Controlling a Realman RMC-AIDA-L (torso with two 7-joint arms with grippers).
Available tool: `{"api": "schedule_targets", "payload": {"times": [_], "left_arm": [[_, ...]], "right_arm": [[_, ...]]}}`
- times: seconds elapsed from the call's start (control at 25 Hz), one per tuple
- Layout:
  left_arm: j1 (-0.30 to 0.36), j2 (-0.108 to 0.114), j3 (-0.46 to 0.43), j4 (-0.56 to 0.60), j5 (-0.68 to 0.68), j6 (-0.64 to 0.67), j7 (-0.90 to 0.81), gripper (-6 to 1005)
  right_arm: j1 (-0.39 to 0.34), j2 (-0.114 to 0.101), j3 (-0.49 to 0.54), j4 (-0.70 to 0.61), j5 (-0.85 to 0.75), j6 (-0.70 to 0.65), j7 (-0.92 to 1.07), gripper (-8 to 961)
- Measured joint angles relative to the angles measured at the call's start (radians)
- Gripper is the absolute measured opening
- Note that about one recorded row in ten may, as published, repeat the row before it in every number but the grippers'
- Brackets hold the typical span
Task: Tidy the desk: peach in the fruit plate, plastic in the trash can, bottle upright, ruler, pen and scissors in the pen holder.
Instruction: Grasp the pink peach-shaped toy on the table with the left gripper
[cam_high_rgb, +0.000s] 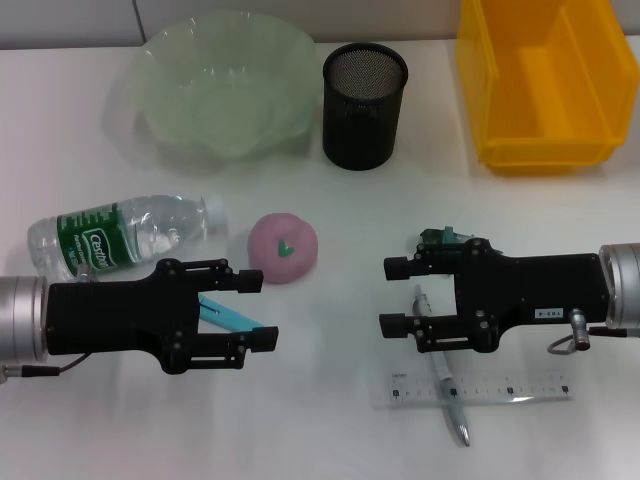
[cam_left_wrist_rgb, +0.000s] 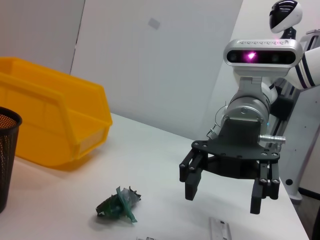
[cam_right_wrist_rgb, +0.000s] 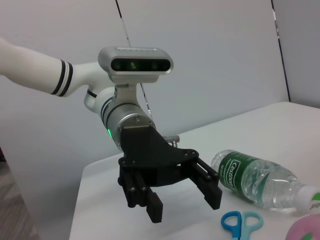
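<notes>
Both end effectors are hovering spread wide: left end effector (cam_high_rgb: 256, 308) over the scissors (cam_high_rgb: 229, 315), right end effector (cam_high_rgb: 393, 296) above the pen (cam_high_rgb: 441, 375) and ruler (cam_high_rgb: 480, 389).

Scissors (cam_high_rgb: 228, 314) are mostly hidden under the left gripper (cam_high_rgb: 256, 308). The pen (cam_high_rgb: 443, 385) and crumpled plastic (cam_high_rgb: 441, 237) are partly covered by the right gripper (cam_high_rgb: 392, 296).

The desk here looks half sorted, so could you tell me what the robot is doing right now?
Nothing is held yet. The left gripper and right gripper hover open over the white desk. The bottle lies on its side, and the peach sits outside the fruit plate. The scissors lie under the left gripper; the pen, ruler and crumpled plastic lie by the right one. The pen holder stands empty.
</notes>
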Motion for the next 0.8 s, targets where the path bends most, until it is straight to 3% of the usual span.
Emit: {"api": "schedule_targets", "payload": {"times": [0.8], "left_arm": [[-0.014, 0.001, 0.008, 0.023, 0.000, 0.000, -0.005, 726]], "right_arm": [[0.000, 0.000, 0.001, 0.005, 0.000, 0.007, 0.003, 699]]}}
